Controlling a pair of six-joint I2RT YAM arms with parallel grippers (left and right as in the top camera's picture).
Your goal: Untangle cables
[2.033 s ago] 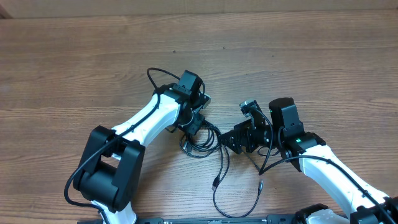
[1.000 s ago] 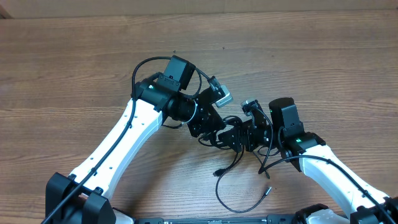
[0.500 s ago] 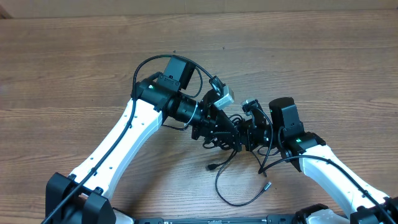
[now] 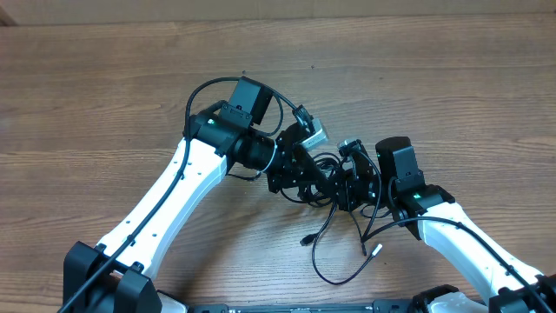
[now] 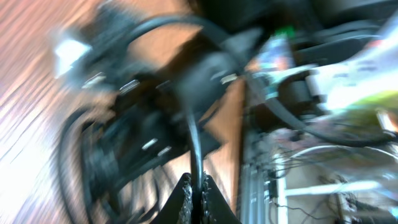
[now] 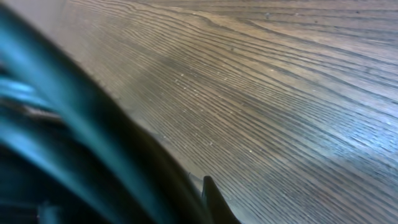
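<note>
The thin black cables [image 4: 323,167] form a tangle held between my two grippers at the table's middle. Two loose plug ends [image 4: 306,239] [image 4: 375,250] and a loop [image 4: 340,278] trail toward the front edge. My left gripper [image 4: 302,178] is shut on one thin black cable [image 5: 195,149], which runs straight up from its jaws [image 5: 196,190] in the blurred left wrist view. My right gripper [image 4: 349,187] is pressed into the tangle from the right. In the right wrist view only one fingertip [image 6: 210,190] shows, beside a dark blurred cable mass [image 6: 74,162].
Bare wooden tabletop [image 4: 104,96] lies all around. The thicker black arm cable [image 4: 201,91] loops above the left wrist. The table's front edge [image 4: 261,306] and the arm bases are close to the trailing loop.
The left gripper has carried the cable bundle up and right, against the right gripper. The loose ends have been dragged right and the loop has shifted. The right arm has stayed put.
</note>
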